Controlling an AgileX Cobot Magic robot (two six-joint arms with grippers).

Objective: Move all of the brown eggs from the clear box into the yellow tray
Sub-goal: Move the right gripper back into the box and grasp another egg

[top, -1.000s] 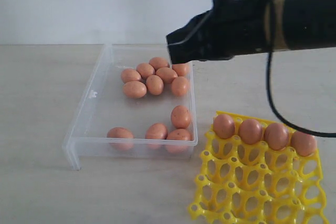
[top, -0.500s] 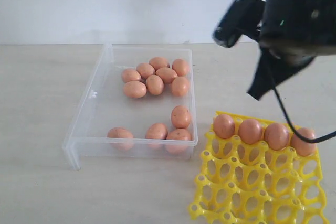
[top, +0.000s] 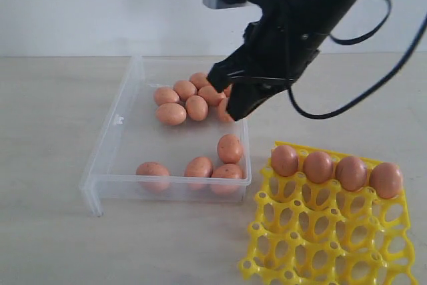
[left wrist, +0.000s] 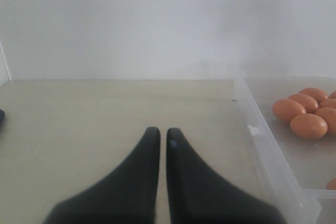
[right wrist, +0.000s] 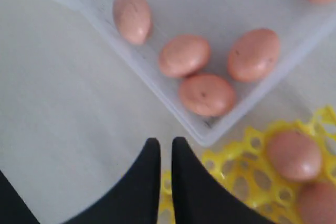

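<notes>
**Right arm back over the box, empty-handed; count unchanged**

Exterior view: Half a second ago the right gripper (top: 230, 101) was high over the tray (top: 313, 231). Now it hangs point-down over the rear right cluster in the box (top: 113, 138). Eggs (top: 171, 113): twelve in the box, eight at the rear (two half hidden by the gripper) and four at the front. Four sit in the tray's back row. Both totals match one second ago, so I judge this to be the approach for egg five.

Left wrist view: The left gripper (left wrist: 163, 135) has its fingers nearly together and is empty. It is over bare table (left wrist: 79, 119), beside the box. Only part of the rear cluster shows.

Right wrist view: The fingers are a sliver apart, holding nothing. Five eggs in the box and two in the tray are visible.
</notes>
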